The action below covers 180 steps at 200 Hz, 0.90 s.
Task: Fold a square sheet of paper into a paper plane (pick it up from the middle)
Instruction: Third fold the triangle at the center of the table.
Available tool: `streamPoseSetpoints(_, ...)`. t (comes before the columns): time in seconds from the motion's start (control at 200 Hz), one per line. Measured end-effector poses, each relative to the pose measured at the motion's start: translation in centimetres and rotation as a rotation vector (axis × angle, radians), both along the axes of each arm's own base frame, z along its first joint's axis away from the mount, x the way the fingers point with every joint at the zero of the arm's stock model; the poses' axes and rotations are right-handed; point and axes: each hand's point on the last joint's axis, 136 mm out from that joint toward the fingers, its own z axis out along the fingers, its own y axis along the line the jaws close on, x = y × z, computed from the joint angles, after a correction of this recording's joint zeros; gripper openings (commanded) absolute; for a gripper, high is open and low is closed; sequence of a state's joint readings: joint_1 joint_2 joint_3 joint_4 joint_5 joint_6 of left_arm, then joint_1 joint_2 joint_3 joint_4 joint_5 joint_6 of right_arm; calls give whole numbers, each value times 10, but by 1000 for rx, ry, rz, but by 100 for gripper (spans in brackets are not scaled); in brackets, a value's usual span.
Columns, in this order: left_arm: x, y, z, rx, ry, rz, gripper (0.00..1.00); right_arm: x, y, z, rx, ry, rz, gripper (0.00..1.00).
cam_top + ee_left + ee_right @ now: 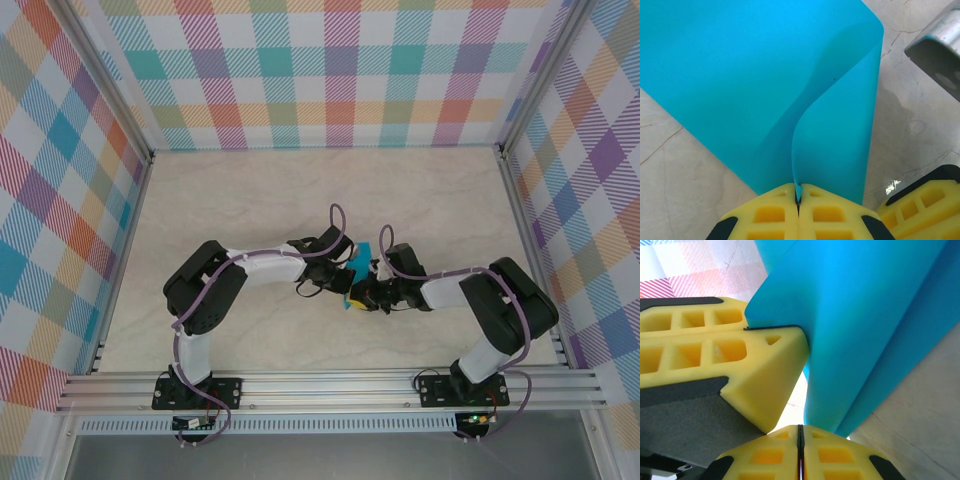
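The square sheet of paper (361, 258) is teal-blue and held off the table (300, 190) between the two arms at mid-table. In the left wrist view the sheet (765, 75) curls over itself, one layer arching to the right. My left gripper (798, 200) is shut on its lower edge, with a sliver of paper in the seam. In the right wrist view my right gripper (800, 429) is shut; the sheet (870, 315) rests just past its right fingertip, none visible in the seam. The left gripper (772, 328) pinches the paper's corner there. The paper plane is out of view.
Both grippers (350, 280) (368, 296) sit almost touching; a right gripper finger (920, 205) lies close beside the left jaws. Checkered walls enclose three sides. An aluminium rail (330, 385) runs along the front edge. Bare marble lies behind and to both sides.
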<state>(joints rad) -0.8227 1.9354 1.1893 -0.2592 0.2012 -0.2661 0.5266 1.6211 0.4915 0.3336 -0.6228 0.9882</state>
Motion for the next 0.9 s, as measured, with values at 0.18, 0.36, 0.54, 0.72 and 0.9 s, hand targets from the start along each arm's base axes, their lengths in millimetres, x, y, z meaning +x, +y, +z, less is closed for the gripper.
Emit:
streamPoseSetpoints(0.18,0,0,0,1,1,-2,3,-1,-1,-6,-8,10,-1,10)
streamPoseSetpoints(0.36,0,0,0,2,1,-1,3,-1,0,-5,-2,4,0,10)
streamPoseSetpoints(0.54,0,0,0,2,1,-2,3,-5,1,1,3,-7,11,10)
streamPoseSetpoints(0.72,0,-2,0,-3,6,-6,3,-13,7,7,8,-22,40,10)
streamPoseSetpoints(0.9,-1,-3,0,-9,11,-11,3,-13,2,-3,-47,-13,20,10)
